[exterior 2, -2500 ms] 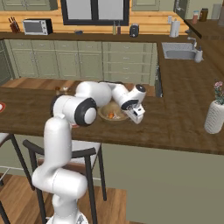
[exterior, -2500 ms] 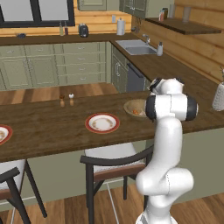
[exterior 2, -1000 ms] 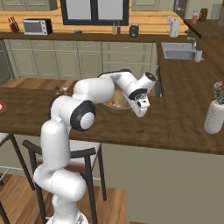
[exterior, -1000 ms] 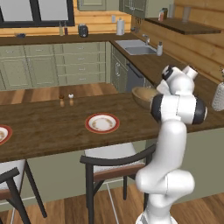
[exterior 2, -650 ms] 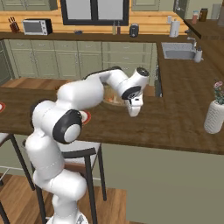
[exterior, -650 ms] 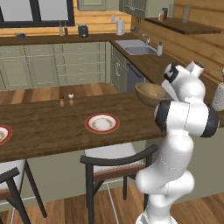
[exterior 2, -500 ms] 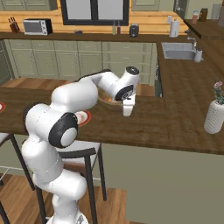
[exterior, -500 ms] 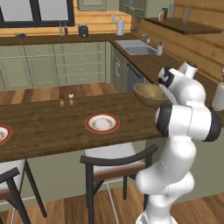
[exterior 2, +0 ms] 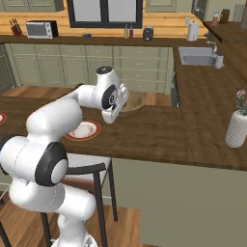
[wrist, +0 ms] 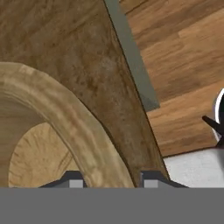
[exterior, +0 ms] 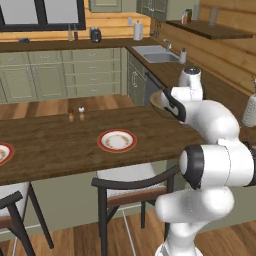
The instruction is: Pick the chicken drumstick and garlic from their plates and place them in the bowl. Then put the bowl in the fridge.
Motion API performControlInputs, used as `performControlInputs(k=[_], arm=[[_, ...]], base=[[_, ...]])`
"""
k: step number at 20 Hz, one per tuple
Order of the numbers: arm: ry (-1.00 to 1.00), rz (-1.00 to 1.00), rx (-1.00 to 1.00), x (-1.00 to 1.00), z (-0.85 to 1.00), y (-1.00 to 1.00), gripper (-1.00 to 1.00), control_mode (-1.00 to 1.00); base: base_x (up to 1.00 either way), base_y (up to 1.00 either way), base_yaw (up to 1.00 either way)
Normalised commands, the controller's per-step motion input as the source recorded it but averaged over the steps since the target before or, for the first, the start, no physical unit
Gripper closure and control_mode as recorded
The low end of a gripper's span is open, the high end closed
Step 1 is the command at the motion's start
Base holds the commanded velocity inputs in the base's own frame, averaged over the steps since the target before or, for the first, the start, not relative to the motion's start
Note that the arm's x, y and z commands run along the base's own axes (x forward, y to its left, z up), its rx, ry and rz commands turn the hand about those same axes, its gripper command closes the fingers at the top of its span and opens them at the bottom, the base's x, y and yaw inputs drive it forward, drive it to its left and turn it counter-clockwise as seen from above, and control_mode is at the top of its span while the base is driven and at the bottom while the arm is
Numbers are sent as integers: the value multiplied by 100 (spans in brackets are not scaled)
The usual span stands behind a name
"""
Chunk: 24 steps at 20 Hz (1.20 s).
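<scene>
1. The wooden bowl hangs above the dark wooden tabletop, its thick rim running straight down between the two fingers in the hand view; the fingers pinch that rim, one pad inside the bowl and one outside.
2. In the right base view the bowl shows just past the robot's wrist, over the far edge of the tabletop; in the left base view its left side peeks out beside the arm.
3. Earlier views showed orange food in the bowl; the little of its pale inside that shows is bare.
4. One red-rimmed plate lies empty on the tabletop near the stools, another plate well apart at its left end.
5. With the rim clamped at one side, the bowl's weight likely hangs off the grip, so the carry to the fridge probably calls for a level wrist.
</scene>
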Motion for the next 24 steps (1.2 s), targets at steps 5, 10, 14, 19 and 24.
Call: performControlInputs(k=[5,10,14,19,24], arm=[[1,-22,21,-100,74,3,100,-100],[-11,10,-3,-100,37,32,100,-100],[-20,28,-21,-100,33,22,100,-100],[-19,18,-3,-100,37,31,100,-100],[-16,12,0,-100,17,37,100,-100]], base=[[0,0,0],[0,0,0],[0,0,0],[0,0,0],[0,0,0]])
